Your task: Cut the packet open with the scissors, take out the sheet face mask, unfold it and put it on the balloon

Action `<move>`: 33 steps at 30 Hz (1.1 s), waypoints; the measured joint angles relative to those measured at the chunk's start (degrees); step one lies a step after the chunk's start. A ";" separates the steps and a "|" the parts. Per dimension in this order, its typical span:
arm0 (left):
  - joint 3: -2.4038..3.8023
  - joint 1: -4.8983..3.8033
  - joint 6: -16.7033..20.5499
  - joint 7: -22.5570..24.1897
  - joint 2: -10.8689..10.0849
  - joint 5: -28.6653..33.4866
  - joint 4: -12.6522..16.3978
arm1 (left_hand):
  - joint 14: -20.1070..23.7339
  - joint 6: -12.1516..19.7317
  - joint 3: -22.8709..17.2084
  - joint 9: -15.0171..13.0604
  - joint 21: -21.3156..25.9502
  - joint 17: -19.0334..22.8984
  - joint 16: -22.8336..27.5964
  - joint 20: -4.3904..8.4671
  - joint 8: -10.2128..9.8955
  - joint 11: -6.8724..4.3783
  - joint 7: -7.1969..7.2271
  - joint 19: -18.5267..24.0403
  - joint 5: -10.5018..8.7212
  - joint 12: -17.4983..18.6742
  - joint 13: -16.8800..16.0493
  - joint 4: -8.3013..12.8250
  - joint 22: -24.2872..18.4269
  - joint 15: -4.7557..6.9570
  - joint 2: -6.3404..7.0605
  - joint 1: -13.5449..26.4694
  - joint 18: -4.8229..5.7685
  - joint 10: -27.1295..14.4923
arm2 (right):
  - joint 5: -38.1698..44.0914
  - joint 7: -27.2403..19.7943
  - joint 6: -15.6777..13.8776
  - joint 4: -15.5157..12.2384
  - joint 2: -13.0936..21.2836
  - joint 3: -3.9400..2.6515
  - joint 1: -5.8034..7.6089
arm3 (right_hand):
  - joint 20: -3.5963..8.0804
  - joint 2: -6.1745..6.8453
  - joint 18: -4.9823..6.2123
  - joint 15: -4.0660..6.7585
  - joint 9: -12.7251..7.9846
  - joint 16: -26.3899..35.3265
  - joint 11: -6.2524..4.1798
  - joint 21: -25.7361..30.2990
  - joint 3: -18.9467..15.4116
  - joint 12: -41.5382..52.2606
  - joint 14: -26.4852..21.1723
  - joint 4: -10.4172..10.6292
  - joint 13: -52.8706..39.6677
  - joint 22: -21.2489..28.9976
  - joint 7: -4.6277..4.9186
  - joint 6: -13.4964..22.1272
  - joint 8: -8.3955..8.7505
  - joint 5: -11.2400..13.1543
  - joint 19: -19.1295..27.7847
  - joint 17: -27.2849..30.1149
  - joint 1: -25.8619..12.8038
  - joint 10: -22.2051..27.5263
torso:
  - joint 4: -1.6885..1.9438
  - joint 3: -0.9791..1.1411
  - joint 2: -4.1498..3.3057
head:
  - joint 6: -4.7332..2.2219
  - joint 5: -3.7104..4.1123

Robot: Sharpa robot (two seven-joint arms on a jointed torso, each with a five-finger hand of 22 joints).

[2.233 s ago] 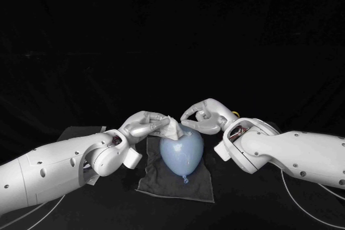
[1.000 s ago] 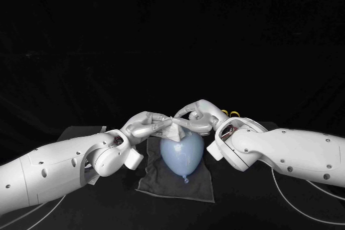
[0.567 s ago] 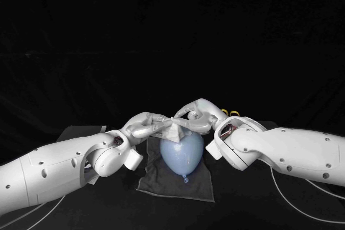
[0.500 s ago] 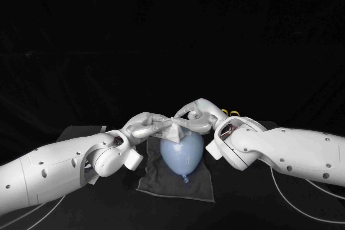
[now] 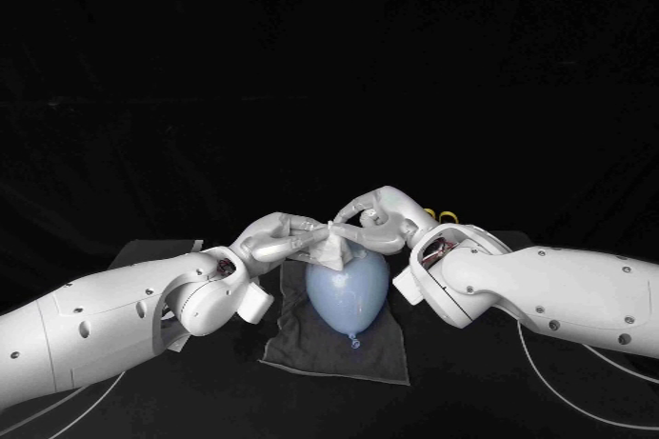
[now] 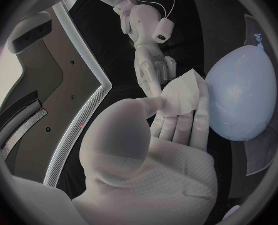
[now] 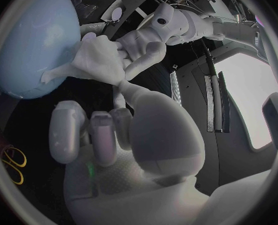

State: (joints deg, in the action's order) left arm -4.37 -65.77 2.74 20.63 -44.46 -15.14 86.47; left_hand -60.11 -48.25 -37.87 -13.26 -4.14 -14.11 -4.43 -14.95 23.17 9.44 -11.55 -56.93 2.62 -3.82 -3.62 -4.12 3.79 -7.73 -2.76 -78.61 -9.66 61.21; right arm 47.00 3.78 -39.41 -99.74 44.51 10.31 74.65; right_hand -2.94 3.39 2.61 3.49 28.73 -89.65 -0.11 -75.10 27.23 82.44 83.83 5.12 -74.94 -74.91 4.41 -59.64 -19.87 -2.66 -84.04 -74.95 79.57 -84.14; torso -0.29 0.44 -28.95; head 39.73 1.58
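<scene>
Above the far end of the balloon (image 5: 347, 291), the sheet face mask (image 5: 329, 249) hung as a crumpled white wad between the robot's two hands. The left hand (image 5: 282, 239) had its fingers clamped on the mask's near side; the left wrist view showed the white sheet (image 6: 183, 97) pressed between the thumb and the fingertips (image 6: 201, 107), just beside the pale blue balloon (image 6: 242, 100). The right hand (image 5: 382, 222) arched in from the other side and its fingertips met the mask's edge. In the right wrist view its thumb reached up to the sheet (image 7: 91, 60) while its other fingers (image 7: 70, 130) stayed curled below, so whether it pinched the mask or merely touched it could not be told. The mask's lower folds touched the balloon's rounded end. The balloon lay on a dark cloth (image 5: 309, 349), its knot pointing toward the robot, on the black table (image 5: 453, 363). Yellow-handled scissors (image 5: 440, 213) lay on the table just behind the right hand.
</scene>
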 measured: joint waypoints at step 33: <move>0.01 -0.03 0.40 -0.62 -0.50 3.92 -0.22 | 0.12 -0.01 0.00 -0.09 0.00 -0.02 0.00 0.00 0.31 0.00 -0.02 0.00 -0.05 0.00 0.00 0.00 0.00 0.12 0.06 -0.39 0.00 0.00 | 0.12 -2.16 -3.76 -1.96 2.54 0.00 -0.16 | 0.29 0.43 -0.03 -0.23 2.05 0.05 0.51 1.80 1.85 -1.40 0.24 -1.04 -0.04 -0.02 0.98 4.07 0.26 -0.01 0.01 0.00 -2.16 0.26 | -0.01 -0.01 0.01 | -0.14 -0.28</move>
State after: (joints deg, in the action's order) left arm -4.36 -65.80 3.14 20.01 -44.96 -11.22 86.25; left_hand -59.98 -48.26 -37.86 -13.36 -4.14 -14.14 -4.43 -14.95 23.47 9.44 -11.57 -56.93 2.57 -3.82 -3.62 -4.12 3.79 -7.61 -2.70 -79.01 -9.66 61.21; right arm 47.12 1.63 -43.17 -101.70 47.05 10.32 74.49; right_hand -2.65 3.82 2.57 3.27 30.78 -89.60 0.41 -73.30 29.08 81.05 84.07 4.08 -74.97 -74.93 5.39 -55.57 -19.61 -2.67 -84.02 -74.95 77.40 -83.87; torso -0.30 0.44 -28.94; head 39.59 1.30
